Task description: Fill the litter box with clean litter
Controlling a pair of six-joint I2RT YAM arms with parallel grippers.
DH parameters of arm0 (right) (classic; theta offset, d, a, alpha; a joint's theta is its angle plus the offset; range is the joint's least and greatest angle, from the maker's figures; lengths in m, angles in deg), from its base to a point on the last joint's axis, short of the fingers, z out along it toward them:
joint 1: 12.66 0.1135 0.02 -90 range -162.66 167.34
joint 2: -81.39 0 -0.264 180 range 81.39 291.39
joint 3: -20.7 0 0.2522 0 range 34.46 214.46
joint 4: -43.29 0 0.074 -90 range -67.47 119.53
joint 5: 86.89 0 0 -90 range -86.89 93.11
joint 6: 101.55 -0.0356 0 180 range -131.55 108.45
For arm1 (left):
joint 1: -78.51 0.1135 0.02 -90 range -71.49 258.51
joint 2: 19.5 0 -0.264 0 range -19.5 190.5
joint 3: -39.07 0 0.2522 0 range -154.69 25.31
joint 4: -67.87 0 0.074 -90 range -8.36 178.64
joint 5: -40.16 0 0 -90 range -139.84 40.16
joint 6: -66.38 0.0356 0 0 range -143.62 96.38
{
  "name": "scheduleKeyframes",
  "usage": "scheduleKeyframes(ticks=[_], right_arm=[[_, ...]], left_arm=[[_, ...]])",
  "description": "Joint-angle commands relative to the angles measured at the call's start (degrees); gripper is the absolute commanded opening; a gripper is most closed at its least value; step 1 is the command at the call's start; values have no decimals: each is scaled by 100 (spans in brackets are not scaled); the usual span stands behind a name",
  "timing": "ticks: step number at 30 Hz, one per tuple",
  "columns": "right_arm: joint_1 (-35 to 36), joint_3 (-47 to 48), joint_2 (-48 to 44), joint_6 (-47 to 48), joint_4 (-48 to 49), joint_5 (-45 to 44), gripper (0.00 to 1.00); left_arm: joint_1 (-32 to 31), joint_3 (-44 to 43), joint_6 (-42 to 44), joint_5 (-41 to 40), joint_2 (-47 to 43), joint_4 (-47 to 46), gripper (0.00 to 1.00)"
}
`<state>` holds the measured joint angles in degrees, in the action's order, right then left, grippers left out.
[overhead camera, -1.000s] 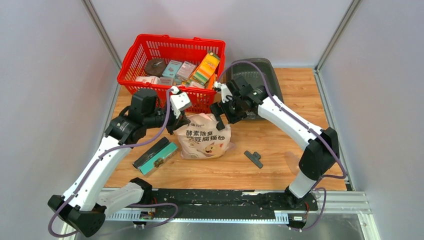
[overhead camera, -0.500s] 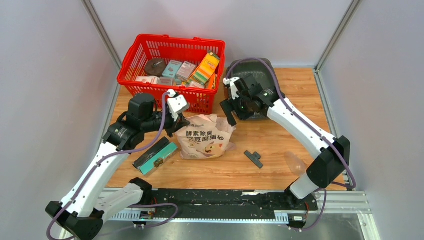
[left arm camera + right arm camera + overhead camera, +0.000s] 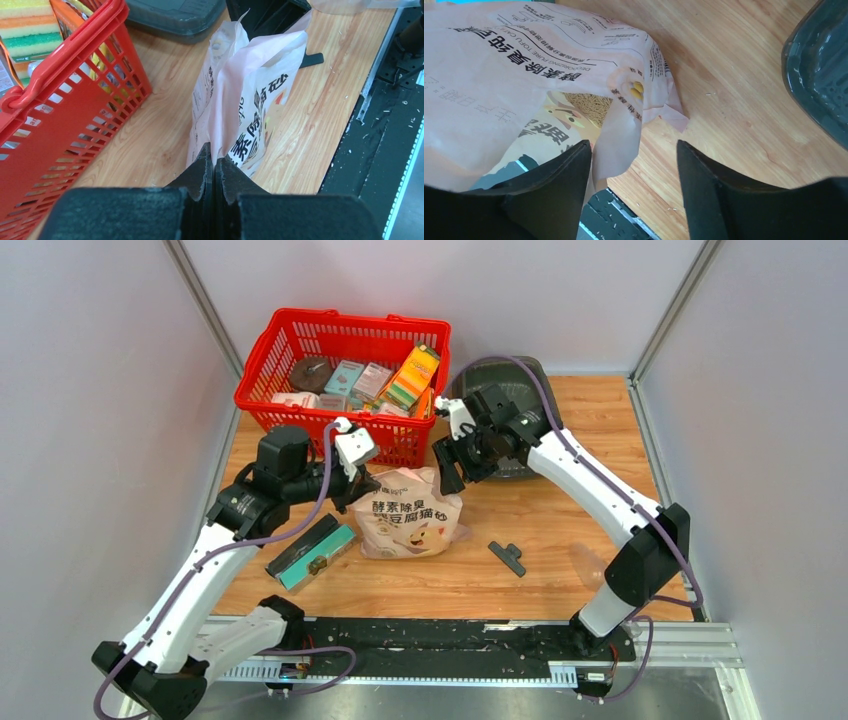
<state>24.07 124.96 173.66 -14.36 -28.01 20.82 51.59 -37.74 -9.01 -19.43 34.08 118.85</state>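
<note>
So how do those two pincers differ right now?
The left pincer is shut, pinching the bag's edge; the right pincer is open, gripping nothing. The left pincer sits by the basket; the right pincer sits by the tray. Both are black and at the bag.

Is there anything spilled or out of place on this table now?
Yes. Pale specks lie scattered along the black rail at the near edge, like spilled granules. The litter bag slumps, its top edge pinched in the shut left gripper.

The left jaws pinch the litter bag (image 3: 260, 95), beside the basket (image 3: 90, 37).
</note>
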Motion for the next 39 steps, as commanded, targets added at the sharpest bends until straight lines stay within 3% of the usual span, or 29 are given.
scheduleKeyframes(ticks=[1,3,6,10,13,14,16,18,21,22,28,34,39], right_arm=[[36,442,142,17,-345,-39,61],[45,477,99,9,-530,-163,51],[19,390,11,-158,-741,-128,52],[-402,126,63,-606,-680,721,51],[-719,143,203,-519,-583,1460,34],[-763,196,230,-397,-522,1585,16],[-764,441,274,-317,-425,1883,2],[-764,661,362,-264,-293,2042,0],[-633,1197,353,-177,-187,1334,0],[-589,1468,344,-115,-248,618,0],[-333,1559,178,-351,-302,-1689,0],[-333,1163,142,-851,-240,-2675,0],[-351,1058,344,-1011,-161,-2528,0]], left_arm=[[29,-480,-46,96,-85,-979,0],[29,-498,-29,79,-76,-953,0],[29,-533,42,35,-85,-900,0],[29,-524,94,0,-76,-882,0],[29,-533,138,-79,-85,-900,0],[29,-542,165,-114,-85,-900,0],[29,-577,252,-123,-76,-882,0],[29,-630,375,-167,-41,-839,0],[29,-779,691,-246,-6,-795,0],[37,-884,797,-273,3,-794,0],[46,-1525,1316,-133,179,-751,0],[46,-1361,1676,333,258,-803,0],[46,-1061,1599,746,451,-987,0]])
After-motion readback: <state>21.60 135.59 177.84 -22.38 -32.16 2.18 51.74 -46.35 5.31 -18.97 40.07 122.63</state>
